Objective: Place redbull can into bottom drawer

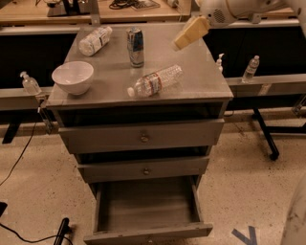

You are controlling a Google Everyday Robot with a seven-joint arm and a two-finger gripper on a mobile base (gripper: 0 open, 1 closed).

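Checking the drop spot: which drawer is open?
The bottom drawer, pulled out; the top drawer and middle drawer are pushed in. Claw hovers over the cabinet top.

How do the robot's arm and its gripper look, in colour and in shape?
The arm is white, with smooth rounded housings. The gripper, above the far right of the cabinet top, is pale tan and wedge-shaped. No cables or markings show.

A lab or workshop is indicated. A grey metal drawer table (210, 86) is set on a speckled hard floor (248, 182). Long benches (158, 13) strewn with cables are seen behind. A blue tape mark (246, 235) is applied to the floor. The tool (190, 32) is positioned above the table's rear right.
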